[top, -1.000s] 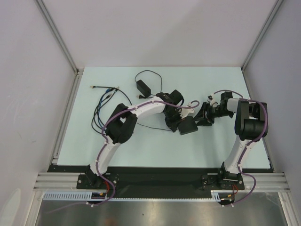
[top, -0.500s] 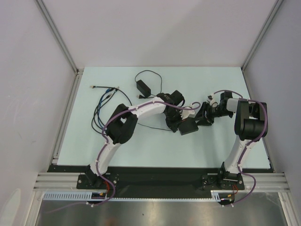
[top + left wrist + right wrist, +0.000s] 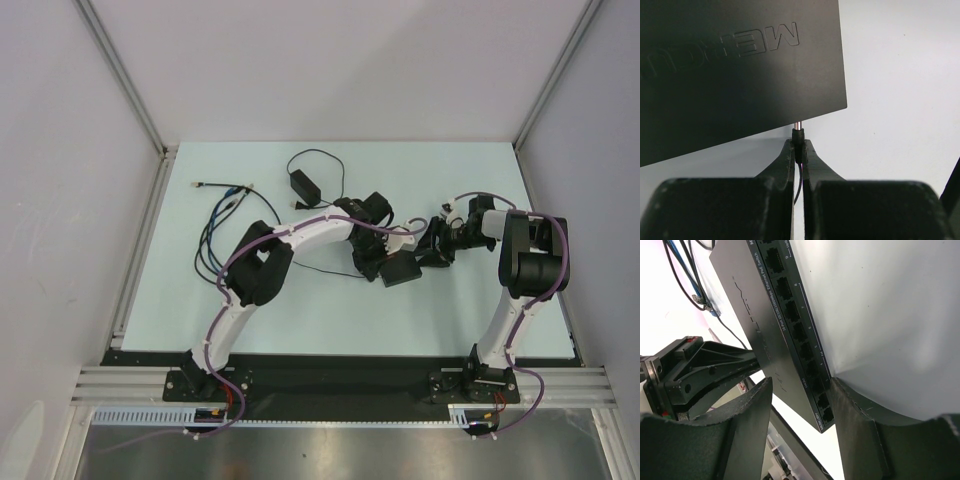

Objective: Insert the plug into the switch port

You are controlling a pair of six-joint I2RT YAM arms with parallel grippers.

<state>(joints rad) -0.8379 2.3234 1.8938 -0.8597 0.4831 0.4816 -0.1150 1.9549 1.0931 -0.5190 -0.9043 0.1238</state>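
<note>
The switch (image 3: 401,268), a flat matte-black box, lies at the table's middle. My left gripper (image 3: 385,252) is shut on the plug (image 3: 798,136), a small black barrel with a metal tip. In the left wrist view the tip meets the near narrow edge of the switch (image 3: 740,70); I cannot tell if it is inside a socket. My right gripper (image 3: 434,247) is at the switch's right end. In the right wrist view it (image 3: 800,385) is open, straddling the corner of the switch (image 3: 790,335). One finger (image 3: 860,430) lies against the port row; the other (image 3: 740,425) stands apart.
A small black power adapter brick (image 3: 300,183) with its thin black cable lies at the back. A bundle of blue and black cables (image 3: 215,230) lies at the left, also in the right wrist view (image 3: 685,275). Metal frame rails edge the table.
My right gripper has stayed in place at the switch's end. The left gripper and the switch have barely moved.
</note>
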